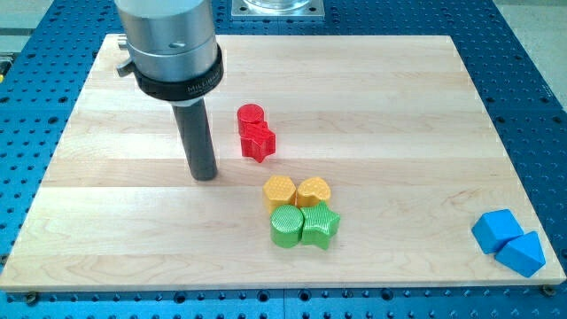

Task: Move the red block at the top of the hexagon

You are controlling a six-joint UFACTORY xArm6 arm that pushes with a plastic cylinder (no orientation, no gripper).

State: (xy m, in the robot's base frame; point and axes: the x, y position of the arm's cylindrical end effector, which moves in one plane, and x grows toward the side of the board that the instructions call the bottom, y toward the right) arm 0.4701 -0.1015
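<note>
Red star block (259, 142) sits near board centre, a bit toward the view's top, touching a red cylinder (251, 115) just above it. Yellow hexagon (279, 191) lies below the red star, near but apart, w/ open wood between them. Yellow heart (314, 190) touches the hexagon on its right; green cylinder (286, 227) touches it from below; green star (322, 225) is at the hexagon's lower right, tight in the same cluster. My tip (205, 175) rests on the board left of the red star, apart from it, roughly level w/ the gap above the hexagon; no pincer on this arm, just the rod. Two blue blocks (508, 242), touching, sit far right of the hexagon by the board corner. Surface: light wooden board (399, 115) on a blue perforated table (532, 80).
</note>
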